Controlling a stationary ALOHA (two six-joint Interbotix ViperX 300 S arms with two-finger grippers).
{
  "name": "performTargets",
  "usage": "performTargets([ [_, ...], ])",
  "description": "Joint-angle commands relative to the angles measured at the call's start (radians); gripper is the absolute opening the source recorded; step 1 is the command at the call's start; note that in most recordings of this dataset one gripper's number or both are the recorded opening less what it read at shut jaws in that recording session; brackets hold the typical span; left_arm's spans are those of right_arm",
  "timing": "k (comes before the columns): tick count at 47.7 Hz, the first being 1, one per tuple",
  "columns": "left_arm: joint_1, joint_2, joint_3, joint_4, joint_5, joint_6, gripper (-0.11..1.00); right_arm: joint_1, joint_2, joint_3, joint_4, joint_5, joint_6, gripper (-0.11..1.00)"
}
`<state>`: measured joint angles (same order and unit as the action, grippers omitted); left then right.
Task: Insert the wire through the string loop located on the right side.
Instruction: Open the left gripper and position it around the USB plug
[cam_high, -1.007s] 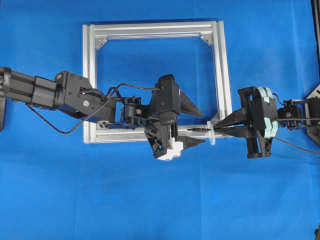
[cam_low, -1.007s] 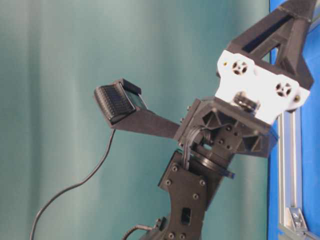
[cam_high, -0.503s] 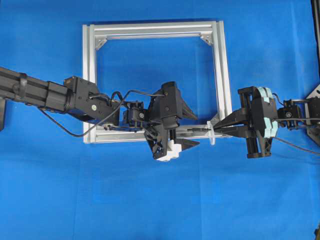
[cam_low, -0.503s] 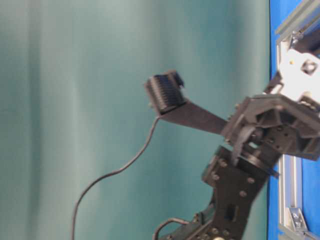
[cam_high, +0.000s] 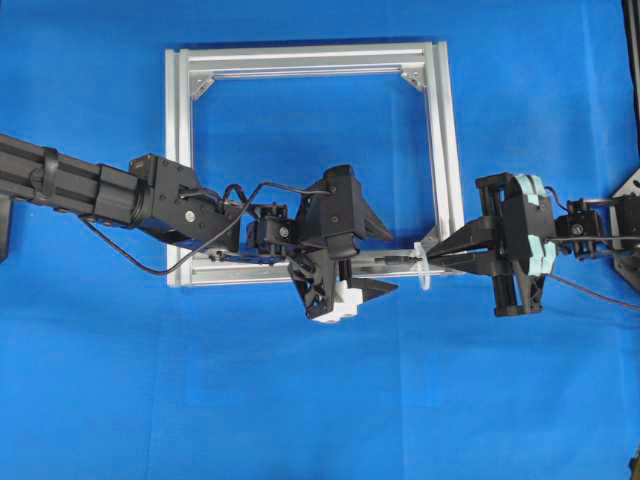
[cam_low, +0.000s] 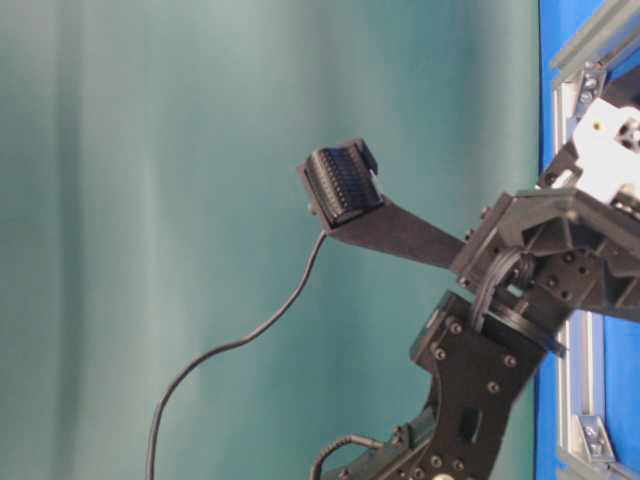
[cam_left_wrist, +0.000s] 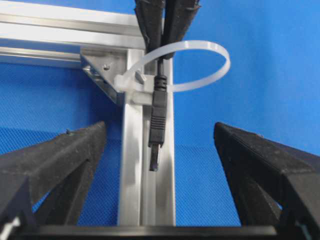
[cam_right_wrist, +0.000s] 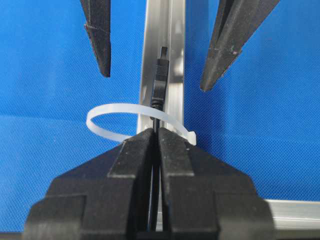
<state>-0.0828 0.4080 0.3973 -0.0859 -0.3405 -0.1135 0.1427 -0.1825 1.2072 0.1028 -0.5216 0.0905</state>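
The white string loop stands up from the silver frame at its lower right corner. My right gripper is shut on the thin black wire just behind the loop. The wire passes through the loop, and its plug pokes out over the frame bar on the far side. My left gripper is open, one finger on each side of the plug and touching nothing. In the overhead view the left gripper faces the right gripper across the loop.
The frame lies flat on a blue cloth. A silver corner bracket sits beside the loop. A thicker black cable hangs from the left arm. Part of another fixture shows at the right edge.
The left arm has come down and its open gripper has tipped and shifted slightly left, closer to the frame bar. The right gripper and the wire have not moved.
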Motion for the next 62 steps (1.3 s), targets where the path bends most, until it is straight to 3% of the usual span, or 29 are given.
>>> performTargets([
  [1, -0.003, -0.017, -0.014, 0.003, -0.009, -0.002, 0.91, -0.002, -0.006, -0.017, 0.002, -0.008, 0.002, -0.04],
  [55, -0.005, -0.017, -0.018, 0.003, -0.011, -0.003, 0.9, -0.003, -0.006, -0.017, 0.002, -0.005, 0.002, -0.04],
  [59, -0.005, -0.017, -0.029, 0.003, -0.011, -0.003, 0.87, -0.002, -0.006, -0.017, 0.002, -0.003, 0.002, -0.04],
  [62, -0.005, -0.015, -0.037, 0.003, -0.011, -0.003, 0.78, -0.003, -0.006, -0.017, 0.002, -0.002, 0.002, -0.04],
])
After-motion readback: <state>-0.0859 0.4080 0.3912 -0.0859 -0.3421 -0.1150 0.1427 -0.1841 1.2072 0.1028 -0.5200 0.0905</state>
